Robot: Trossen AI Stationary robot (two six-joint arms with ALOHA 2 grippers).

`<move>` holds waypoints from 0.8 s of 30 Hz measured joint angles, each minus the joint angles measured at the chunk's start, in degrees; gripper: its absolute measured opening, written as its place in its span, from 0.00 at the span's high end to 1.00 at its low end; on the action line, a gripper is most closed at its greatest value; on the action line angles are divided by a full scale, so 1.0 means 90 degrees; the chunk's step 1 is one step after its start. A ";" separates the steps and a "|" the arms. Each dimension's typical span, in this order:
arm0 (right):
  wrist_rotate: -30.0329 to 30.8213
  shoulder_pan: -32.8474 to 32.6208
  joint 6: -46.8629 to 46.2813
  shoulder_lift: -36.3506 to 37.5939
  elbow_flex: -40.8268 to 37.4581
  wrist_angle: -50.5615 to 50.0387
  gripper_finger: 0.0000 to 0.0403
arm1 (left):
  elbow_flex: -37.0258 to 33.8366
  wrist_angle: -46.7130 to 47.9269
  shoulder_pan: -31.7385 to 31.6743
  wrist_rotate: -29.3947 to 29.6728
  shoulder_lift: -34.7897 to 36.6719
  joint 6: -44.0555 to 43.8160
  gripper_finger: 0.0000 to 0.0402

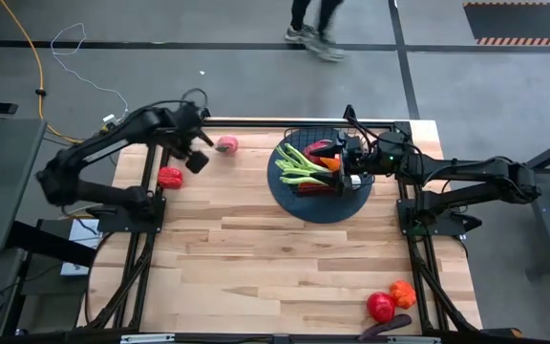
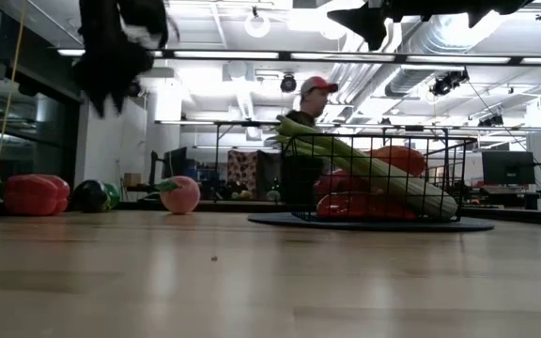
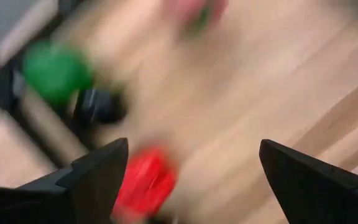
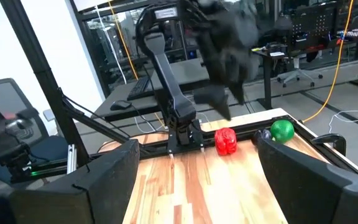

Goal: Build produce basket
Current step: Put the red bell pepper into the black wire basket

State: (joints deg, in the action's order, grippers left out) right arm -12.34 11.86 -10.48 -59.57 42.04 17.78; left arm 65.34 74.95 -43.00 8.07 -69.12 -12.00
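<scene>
An overhead camera looks straight down on the whole wooden tabletop [image 1: 285, 258], both arms and a strip of floor beyond it. A second camera sits at tabletop level, facing across the boards toward the basket [image 2: 383, 178] and the room behind; both views share the basket [image 1: 321, 170] and the red pepper [image 1: 170, 177] at the far left edge. Each wrist camera peers forward between its own dark fingers [image 3: 98, 177], the left well above the wood, the right facing across to the opposite arm.
</scene>
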 joint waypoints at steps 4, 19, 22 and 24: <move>0.0000 0.0000 0.0003 0.0000 -0.0002 0.0000 0.21 | -0.0002 0.1073 -0.0235 0.0266 -0.0847 0.0451 0.12; 0.0002 0.0000 0.0029 0.0000 0.0000 -0.0002 0.21 | -0.0255 0.1177 -0.0265 0.0294 -0.2121 0.2406 0.12; 0.0002 0.0000 0.0030 0.0000 0.0000 -0.0002 0.21 | -0.0784 0.1162 -0.0270 0.0392 -0.2090 0.2686 0.12; 0.0002 0.0000 0.0047 0.0000 -0.0001 -0.0002 0.21 | -0.1157 0.1000 -0.0268 0.0598 -0.2084 0.2789 0.12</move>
State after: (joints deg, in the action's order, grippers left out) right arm -12.32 11.86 -10.06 -59.57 42.03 17.76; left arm 54.93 83.94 -45.41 13.45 -87.88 13.11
